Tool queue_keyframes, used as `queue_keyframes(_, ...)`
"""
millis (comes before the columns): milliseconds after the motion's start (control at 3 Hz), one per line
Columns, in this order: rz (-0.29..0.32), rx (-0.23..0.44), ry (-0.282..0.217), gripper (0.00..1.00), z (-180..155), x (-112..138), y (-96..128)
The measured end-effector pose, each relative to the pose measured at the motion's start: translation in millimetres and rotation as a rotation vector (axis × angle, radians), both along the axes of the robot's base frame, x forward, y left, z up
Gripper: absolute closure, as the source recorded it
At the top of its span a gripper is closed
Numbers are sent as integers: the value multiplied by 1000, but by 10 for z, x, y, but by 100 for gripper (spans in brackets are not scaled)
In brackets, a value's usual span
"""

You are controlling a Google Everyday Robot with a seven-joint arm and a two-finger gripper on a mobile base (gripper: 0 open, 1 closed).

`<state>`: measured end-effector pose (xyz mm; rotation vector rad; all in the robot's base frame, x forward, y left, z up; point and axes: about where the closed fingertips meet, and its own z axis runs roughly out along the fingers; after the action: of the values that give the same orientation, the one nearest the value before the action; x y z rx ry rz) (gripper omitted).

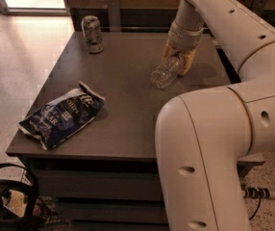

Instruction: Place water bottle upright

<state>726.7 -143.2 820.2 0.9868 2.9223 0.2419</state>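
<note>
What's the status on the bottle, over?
Gripper low at table's far right, at bottle's neck end. Bottle not upright, tilted, base on table. Can and bag off to the left, apart from it.

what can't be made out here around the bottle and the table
Camera view:
- Cap end of the water bottle: covered by the gripper, which sits over it at the far right of the table.
- Table's near right corner: behind the robot's arm.
- Label on the can: too small to read.
</note>
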Motion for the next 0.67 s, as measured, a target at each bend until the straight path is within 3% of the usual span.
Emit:
queue_keyframes(333,0,0,0,100,2,0,0)
queue_keyframes(667,2,-3,-37,100,88,55,-19)
